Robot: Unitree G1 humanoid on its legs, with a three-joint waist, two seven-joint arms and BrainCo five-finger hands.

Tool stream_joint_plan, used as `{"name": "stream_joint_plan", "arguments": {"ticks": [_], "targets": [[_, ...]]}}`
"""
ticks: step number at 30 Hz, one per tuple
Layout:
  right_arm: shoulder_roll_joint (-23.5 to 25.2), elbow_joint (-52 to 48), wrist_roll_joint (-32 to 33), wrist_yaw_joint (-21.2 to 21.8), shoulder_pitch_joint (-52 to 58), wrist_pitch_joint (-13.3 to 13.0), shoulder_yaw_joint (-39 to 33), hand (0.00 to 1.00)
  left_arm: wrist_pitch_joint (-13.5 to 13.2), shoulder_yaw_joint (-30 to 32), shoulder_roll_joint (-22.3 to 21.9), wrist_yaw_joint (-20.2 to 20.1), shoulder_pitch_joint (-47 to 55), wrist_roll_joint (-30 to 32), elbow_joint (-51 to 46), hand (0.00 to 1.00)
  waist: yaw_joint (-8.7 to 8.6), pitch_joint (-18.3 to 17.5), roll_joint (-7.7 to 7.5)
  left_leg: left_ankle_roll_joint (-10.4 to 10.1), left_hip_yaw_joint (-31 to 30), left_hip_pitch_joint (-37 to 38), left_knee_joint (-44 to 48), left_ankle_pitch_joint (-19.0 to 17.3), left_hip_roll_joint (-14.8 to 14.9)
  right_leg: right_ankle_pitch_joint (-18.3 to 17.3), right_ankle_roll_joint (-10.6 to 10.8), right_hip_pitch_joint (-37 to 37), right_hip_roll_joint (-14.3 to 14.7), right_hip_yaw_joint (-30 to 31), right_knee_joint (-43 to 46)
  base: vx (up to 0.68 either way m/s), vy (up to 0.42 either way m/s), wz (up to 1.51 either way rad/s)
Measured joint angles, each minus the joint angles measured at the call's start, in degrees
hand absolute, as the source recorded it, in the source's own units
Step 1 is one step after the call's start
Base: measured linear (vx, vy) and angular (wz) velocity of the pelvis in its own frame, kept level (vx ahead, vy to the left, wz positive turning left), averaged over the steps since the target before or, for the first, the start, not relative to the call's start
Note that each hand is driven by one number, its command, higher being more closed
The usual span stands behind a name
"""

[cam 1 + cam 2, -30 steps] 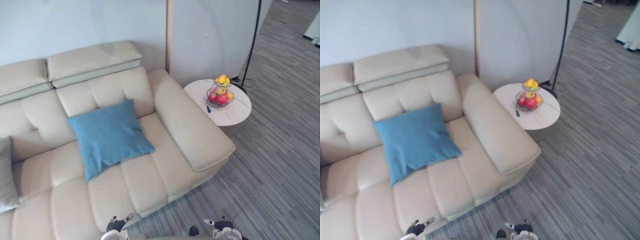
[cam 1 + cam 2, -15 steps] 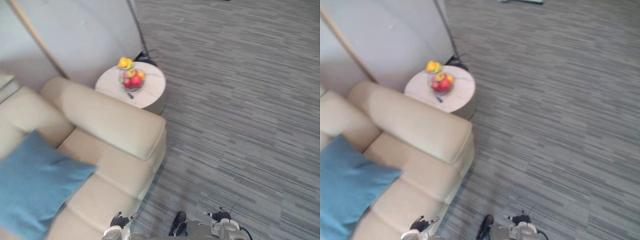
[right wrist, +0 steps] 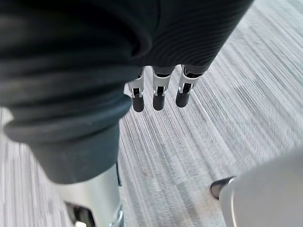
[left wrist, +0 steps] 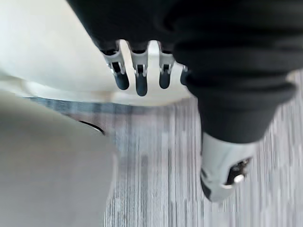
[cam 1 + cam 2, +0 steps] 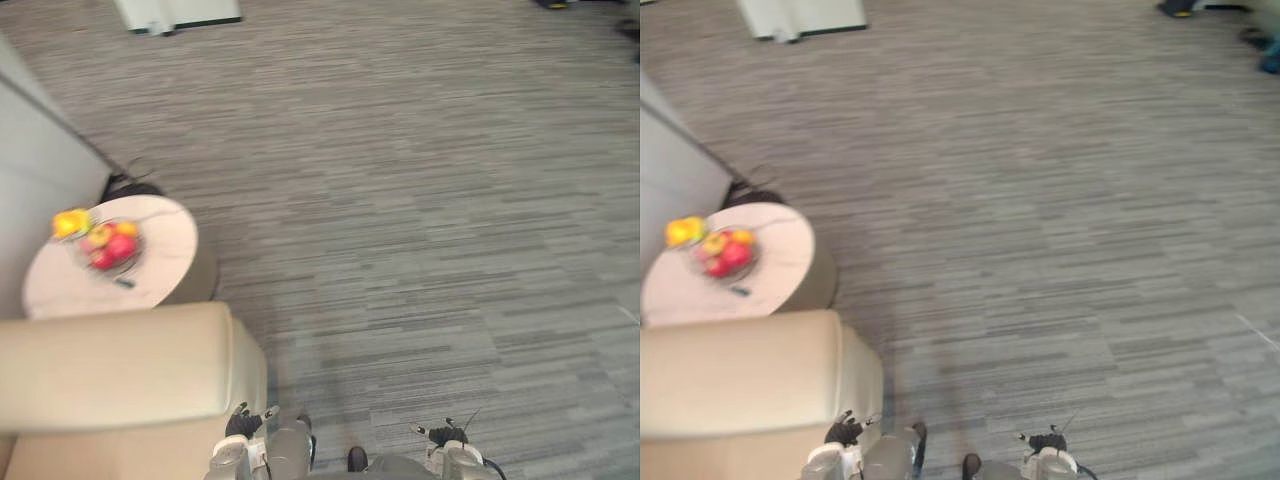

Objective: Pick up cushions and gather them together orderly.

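Note:
The cream sofa's armrest (image 5: 110,365) lies at the lower left of the eye views. My left hand (image 4: 138,78) hangs low beside it with straight fingers that hold nothing, and the pale sofa side (image 4: 52,52) is just past them. At my other side my right hand (image 3: 158,94) hangs over the grey striped carpet (image 3: 189,142), open as well, its fingers straight and its palm bare.
A round white side table (image 5: 155,275) stands past the armrest and bears a wire basket of fruit (image 5: 105,245). A dark lamp base (image 5: 130,187) sits behind it by the wall. Grey carpet (image 5: 420,200) spreads to the right; a white piece of furniture (image 5: 175,12) stands far off.
The whole picture has swung to the right, so the sofa seat and the blue cushion have left the frame: the camera turned, the things stayed. Both hands hang as before.

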Motion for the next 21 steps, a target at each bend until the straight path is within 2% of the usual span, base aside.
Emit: {"name": "stream_joint_plan", "arguments": {"ticks": [1,2,4,7,8,9,11,12,14,15,16,17,18,19,21], "targets": [[0.8,-0.3,0.0,0.2,-0.2,-0.4,0.0,0.00,0.8,-0.1,-0.1,0.0,-0.3,0.0,0.4,0.00,0.34,0.1,0.34,0.4,2.6,1.8,-0.1,-1.0,1.4,0.1,2.0,-2.0,-3.2,-8.1,5.8,0.23,0.120,-1.00],[1.0,-0.4,0.0,0.3,-0.3,-0.5,0.0,0.00,0.9,-0.1,-0.1,0.0,-0.3,0.0,0.4,0.00,0.47,0.2,0.44,0.5,3.3,2.4,-0.1,-1.2,1.8,0.0,1.9,-2.5,-4.5,-11.2,7.8,0.19,0.096,-0.83],[1.1,-0.9,0.0,0.7,-0.3,-0.5,0.0,0.00,0.9,-0.8,0.0,0.0,-0.5,0.0,0.5,0.00,0.53,0.3,0.70,0.6,6.8,4.7,-1.0,-1.4,3.6,-0.5,0.9,-3.1,-10.3,-22.9,12.4,0.17,0.019,-0.73],[1.1,-0.2,0.0,0.7,-0.8,-0.6,-1.0,0.00,0.9,-0.9,0.4,0.0,-0.8,0.1,1.2,0.00,0.61,0.3,0.71,0.6,12.4,9.3,-4.9,-1.4,6.1,0.4,-0.4,-3.2,-12.9,-31.7,6.9,0.19,-0.083,-1.02],[1.1,0.8,0.0,0.6,-1.2,-0.6,-1.2,0.00,1.0,-2.0,1.3,0.0,-0.8,0.4,2.0,0.00,0.54,0.0,-0.02,0.5,14.9,10.9,-6.5,-1.4,6.3,3.1,-0.6,-3.9,-13.6,-34.8,2.4,0.22,-0.149,-1.13],[1.1,1.9,0.0,0.6,-1.4,-0.6,-1.2,0.00,1.0,-2.9,2.3,-0.1,-1.0,0.5,2.9,0.00,0.48,0.0,-1.69,-0.5,17.0,12.8,-7.9,-1.5,5.6,7.1,-3.5,-3.9,-14.2,-36.7,-1.7,0.25,-0.209,-1.08],[-0.5,2.8,0.1,0.5,-2.4,-0.9,-1.4,0.00,1.1,-3.3,2.5,-0.3,-1.8,1.1,4.0,0.00,-0.55,0.5,-0.20,-2.6,16.8,14.5,-9.4,-0.9,6.7,6.1,-4.6,-3.2,-11.7,-35.5,-2.2,0.27,-0.256,-0.73],[-0.7,3.0,0.3,0.5,-2.5,-0.9,-1.7,0.00,1.0,-4.0,2.3,-0.4,-2.0,1.2,3.9,0.00,-1.07,0.6,0.50,-2.9,16.9,15.0,-8.6,-0.7,7.4,5.5,-4.9,-2.5,-10.5,-35.1,-3.2,0.29,-0.260,-0.58],[-1.3,3.1,1.5,0.4,-2.2,-0.9,-3.1,0.00,1.0,-3.5,1.7,-0.6,-1.9,1.7,3.7,0.00,-1.43,1.2,1.50,-3.2,16.4,11.5,6.3,-0.4,11.4,5.1,-5.5,1.0,-7.0,-33.3,-6.0,0.25,-0.205,-0.53],[-1.5,2.4,1.7,0.1,-1.9,-1.0,-3.1,0.00,1.1,-2.2,0.9,-0.6,-1.7,1.5,3.0,0.00,-1.31,2.1,2.50,-0.7,14.6,7.7,18.1,1.0,14.1,4.5,-6.0,3.6,-5.3,-32.0,-7.1,0.21,-0.127,-0.73],[-2.0,2.2,2.3,-0.5,-1.8,-1.1,-3.0,0.00,1.0,-1.6,0.2,-0.5,-1.3,1.1,1.2,0.00,-0.54,3.0,3.32,2.2,11.5,3.4,29.8,0.7,15.7,3.1,-6.4,5.6,-3.8,-30.0,-6.9,0.20,-0.073,-0.89],[-2.1,2.3,2.7,-0.7,-2.1,-1.0,-2.8,0.00,0.9,-1.7,0.1,-0.6,-1.2,1.0,0.8,0.00,0.07,3.0,3.82,2.3,9.8,1.0,34.3,-0.9,15.3,2.2,-6.8,6.2,-3.2,-27.8,-6.5,0.19,0.034,-1.21],[-1.8,2.6,2.8,-0.6,-2.5,-0.9,-2.4,0.00,0.8,-2.0,0.2,-0.6,-1.3,0.9,0.1,0.00,0.75,3.1,3.91,1.4,8.3,-2.5,36.0,-2.9,13.8,1.0,-7.2,7.3,-2.9,-25.1,-6.6,0.22,0.063,-1.44],[-0.9,2.6,3.0,-0.6,-2.7,-0.8,-2.5,0.00,0.8,-2.0,0.2,-0.5,-1.0,0.9,-1.3,0.00,0.96,3.1,3.53,1.3,7.8,-5.8,30.9,-3.9,11.2,0.7,-6.9,7.8,-3.1,-21.5,-7.0,0.27,0.097,-1.40],[-0.8,2.4,3.8,-0.6,-2.8,-0.9,-2.5,0.00,0.6,-1.8,0.0,-0.5,-0.7,0.8,-2.0,0.00,0.99,3.2,3.70,1.5,7.0,-7.8,23.6,-3.9,8.9,0.4,-6.2,8.5,-3.1,-18.8,-7.5,0.27,0.138,-1.06]]}}
